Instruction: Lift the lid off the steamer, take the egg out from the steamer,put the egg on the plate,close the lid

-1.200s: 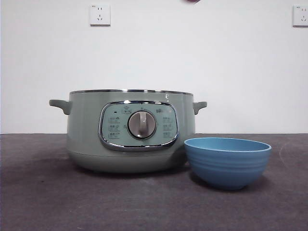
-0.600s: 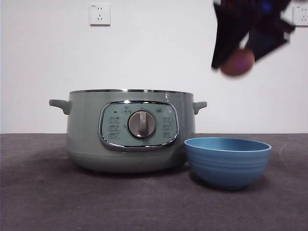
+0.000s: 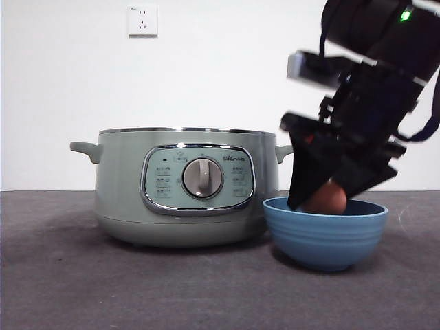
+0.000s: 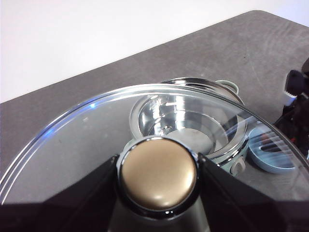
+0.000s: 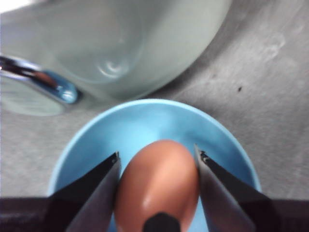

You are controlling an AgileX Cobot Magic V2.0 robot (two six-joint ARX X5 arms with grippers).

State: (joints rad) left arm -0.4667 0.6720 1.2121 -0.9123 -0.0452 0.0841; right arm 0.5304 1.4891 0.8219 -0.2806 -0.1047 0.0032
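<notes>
My right pincer is clamped on the brown egg, one jaw pressed to each side. In the front view the egg sits just at the rim of the blue plate, its lower part dipping inside; I cannot tell whether it touches the bottom. The plate stands on the bench just beside the steamer, close to its right handle, with open bench in front. The steamer is uncovered, its steel inside bare. My left pincer grips the lid by its knob, held up above the steamer. The small print on the steamer's control panel is too fine to read.
</notes>
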